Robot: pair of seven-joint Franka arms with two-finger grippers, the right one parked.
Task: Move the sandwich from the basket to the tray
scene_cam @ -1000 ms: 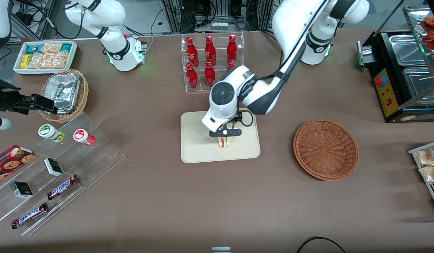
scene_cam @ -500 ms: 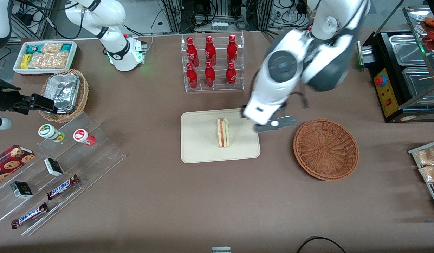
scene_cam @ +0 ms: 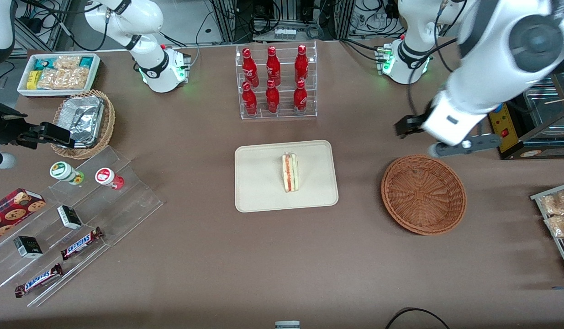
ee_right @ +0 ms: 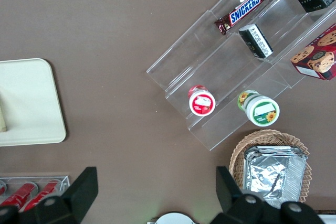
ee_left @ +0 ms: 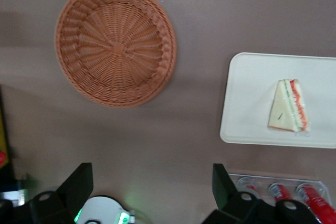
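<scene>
Sandwich (scene_cam: 290, 172) lies mid-tray (scene_cam: 259, 192), clear of its rim; end effector (scene_cam: 462, 145), released, hangs above basket (scene_cam: 423, 194).

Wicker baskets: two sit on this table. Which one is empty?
The reddish-brown basket beside the tray, just below the open gripper, is empty; the tan basket holds a foil container.

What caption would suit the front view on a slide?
Sandwich rests on the tray; the open gripper hangs above the table beside the empty basket.
</scene>
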